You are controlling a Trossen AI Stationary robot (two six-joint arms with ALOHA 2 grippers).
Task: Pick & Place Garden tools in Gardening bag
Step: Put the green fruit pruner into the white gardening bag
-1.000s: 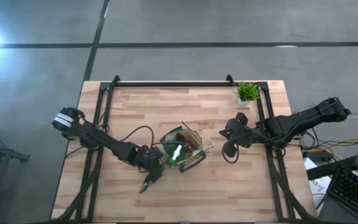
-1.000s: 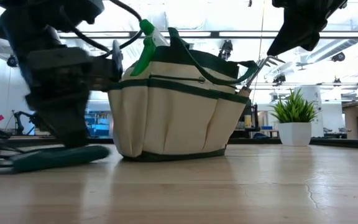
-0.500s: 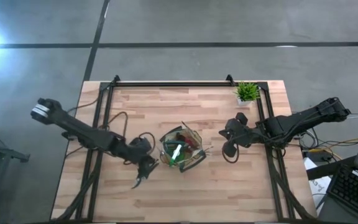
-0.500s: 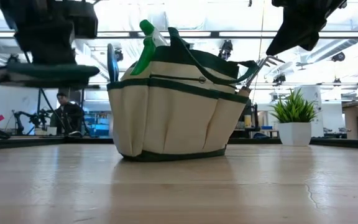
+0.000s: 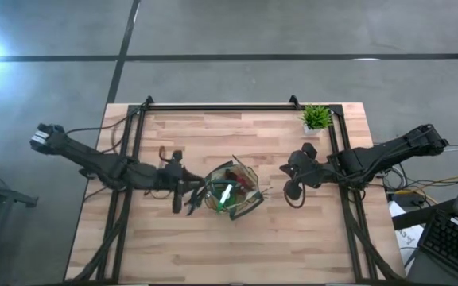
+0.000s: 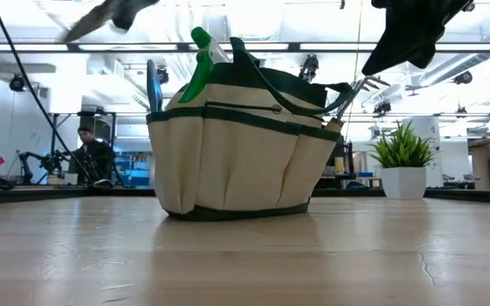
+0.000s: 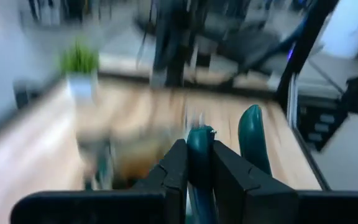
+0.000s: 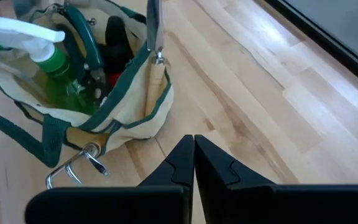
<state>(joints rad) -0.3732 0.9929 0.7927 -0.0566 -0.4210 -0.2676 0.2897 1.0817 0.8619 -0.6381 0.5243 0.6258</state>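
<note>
The left gripper (image 5: 183, 193), clamped on the teal-handled shears (image 7: 199, 155), had lifted them off the table since a second earlier and swung them up beside the bag (image 5: 230, 192), just left of its rim. The bag, mid-table, already held the spray bottle (image 8: 48, 53), so a drop-in looked near. The right gripper (image 5: 293, 189) waited right of the bag, fingers together and empty.

The left wrist view is motion-blurred, so the gardening bag (image 7: 120, 149) beyond the pruning shears (image 7: 199, 163) is only a smear. In the low view, a dark streak above the bag is cut by the frame's upper edge.
</note>
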